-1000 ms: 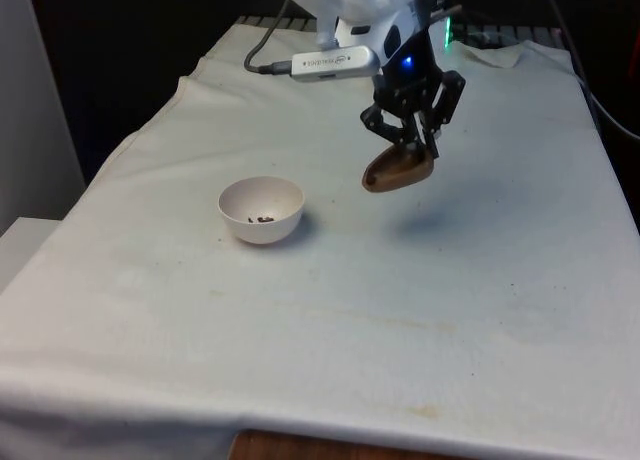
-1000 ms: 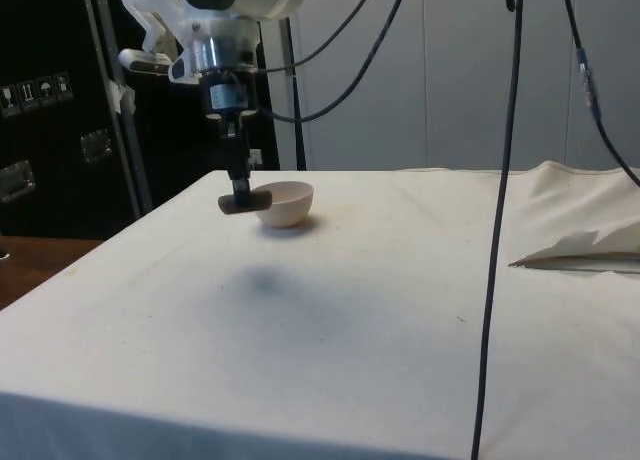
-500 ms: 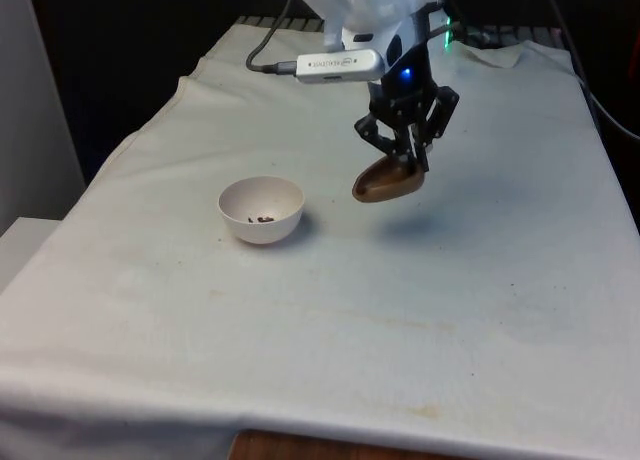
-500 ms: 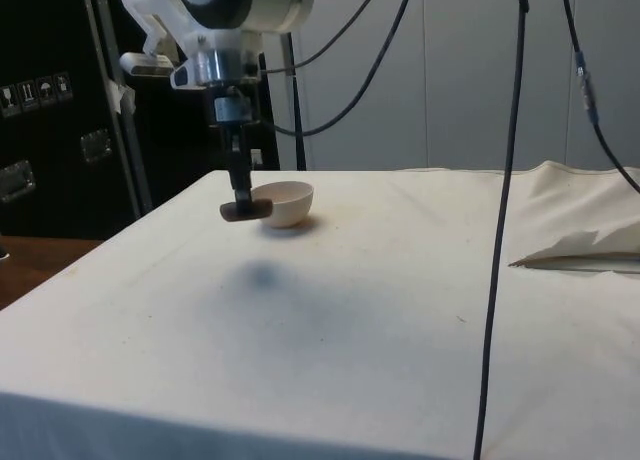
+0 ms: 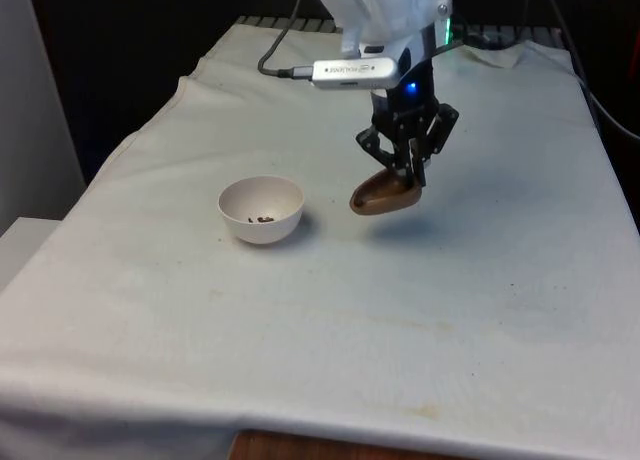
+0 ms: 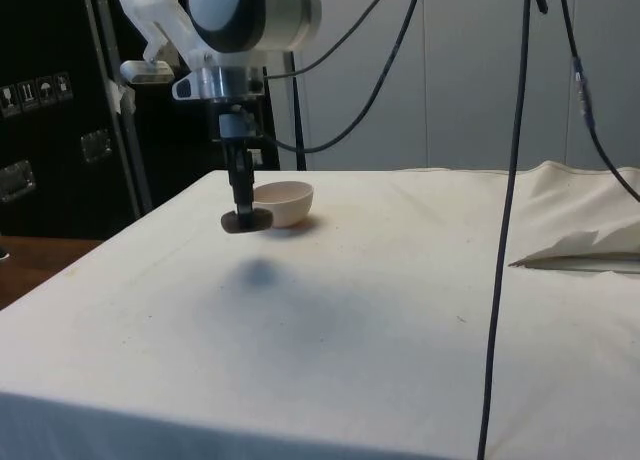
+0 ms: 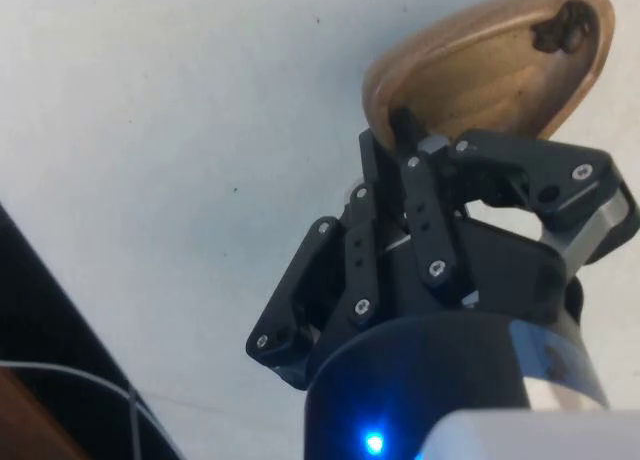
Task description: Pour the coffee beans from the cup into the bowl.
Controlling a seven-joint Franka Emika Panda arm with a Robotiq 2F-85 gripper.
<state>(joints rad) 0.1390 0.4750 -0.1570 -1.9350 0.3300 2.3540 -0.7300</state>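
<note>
My gripper point(image 5: 405, 170) is shut on the rim of a brown wooden cup point(image 5: 384, 194), holding it tilted a little above the cloth. In the side view the cup point(image 6: 245, 221) hangs below the gripper point(image 6: 240, 202), just in front of the bowl. The wrist view looks into the cup point(image 7: 490, 65), where a coffee bean or two point(image 7: 562, 22) cling near its rim; the gripper point(image 7: 415, 140) clamps the near wall. The white bowl point(image 5: 261, 209) sits to the front view's left of the cup, with a few beans point(image 5: 263, 219) at its bottom. Cup and bowl are apart.
A rumpled fold of cloth point(image 6: 590, 242) lies at the side view's right. A black cable point(image 6: 505, 210) hangs down in front of the side camera. The table's cloth edge point(image 5: 150, 140) runs along the front view's left.
The gripper has carried the cup lower and slightly towards the bowl. The bowl has stayed where it was.
</note>
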